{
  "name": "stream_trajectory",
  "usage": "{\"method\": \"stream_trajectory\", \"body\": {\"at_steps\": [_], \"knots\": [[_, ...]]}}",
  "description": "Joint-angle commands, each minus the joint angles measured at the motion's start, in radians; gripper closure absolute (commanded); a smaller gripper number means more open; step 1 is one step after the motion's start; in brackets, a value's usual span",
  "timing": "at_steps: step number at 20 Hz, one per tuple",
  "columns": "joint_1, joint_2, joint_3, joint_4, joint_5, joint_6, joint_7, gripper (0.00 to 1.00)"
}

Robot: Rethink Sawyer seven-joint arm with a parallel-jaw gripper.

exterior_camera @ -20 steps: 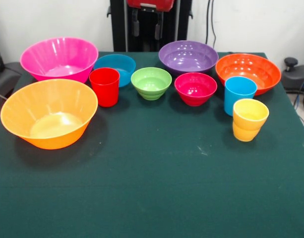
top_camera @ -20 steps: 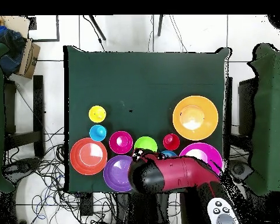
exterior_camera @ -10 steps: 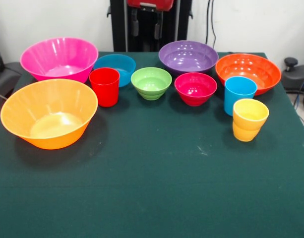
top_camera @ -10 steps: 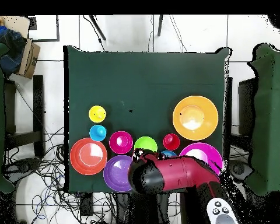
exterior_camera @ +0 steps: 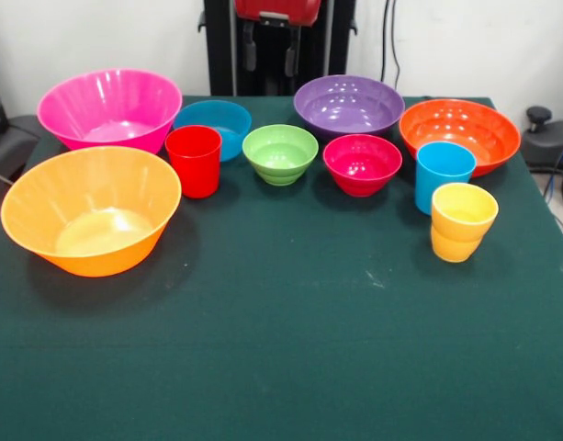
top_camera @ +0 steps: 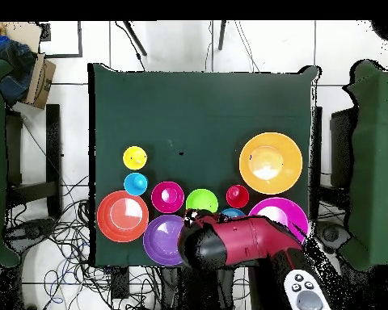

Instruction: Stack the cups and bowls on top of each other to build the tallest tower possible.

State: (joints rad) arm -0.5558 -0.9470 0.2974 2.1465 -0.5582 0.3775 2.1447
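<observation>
All cups and bowls stand apart on the green table (exterior_camera: pixel 290 349). Along the back are the large pink bowl (exterior_camera: pixel 109 108), small blue bowl (exterior_camera: pixel 217 121), purple bowl (exterior_camera: pixel 349 104) and orange bowl (exterior_camera: pixel 459 133). In front of them stand the yellow-orange bowl (exterior_camera: pixel 90 209), red cup (exterior_camera: pixel 194 161), green bowl (exterior_camera: pixel 280 153), crimson bowl (exterior_camera: pixel 362 163), sky-blue cup (exterior_camera: pixel 444 175) and yellow cup (exterior_camera: pixel 463 221). My gripper (exterior_camera: pixel 270 53) hangs open and empty over the back part of the table, above the blue and purple bowls. In the overhead view the red arm (top_camera: pixel 238 242) hides it.
From overhead the arm covers part of the purple bowl (top_camera: pixel 161 240) and the pink bowl (top_camera: pixel 280 214). Cables (top_camera: pixel 60 234) and a cardboard box (top_camera: pixel 40 79) lie on the floor beside the table. Green-covered tables (top_camera: pixel 3 161) flank both sides.
The arm has shifted slightly toward its base in the overhead view. No cup or bowl has moved.
</observation>
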Motion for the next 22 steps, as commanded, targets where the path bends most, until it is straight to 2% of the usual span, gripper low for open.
{"method": "stream_trajectory", "body": {"at_steps": [1,5,9,22], "knots": [[0.018,0.092,0.013,-0.015,-0.089,-0.018,-0.032,0.00],[0.036,0.120,-0.007,-0.032,-0.107,-0.038,-0.004,0.00],[0.027,0.159,-0.006,-0.062,-0.120,-0.042,-0.010,0.00],[-0.029,0.128,0.071,-0.072,-0.066,0.048,-0.088,0.00]]}}
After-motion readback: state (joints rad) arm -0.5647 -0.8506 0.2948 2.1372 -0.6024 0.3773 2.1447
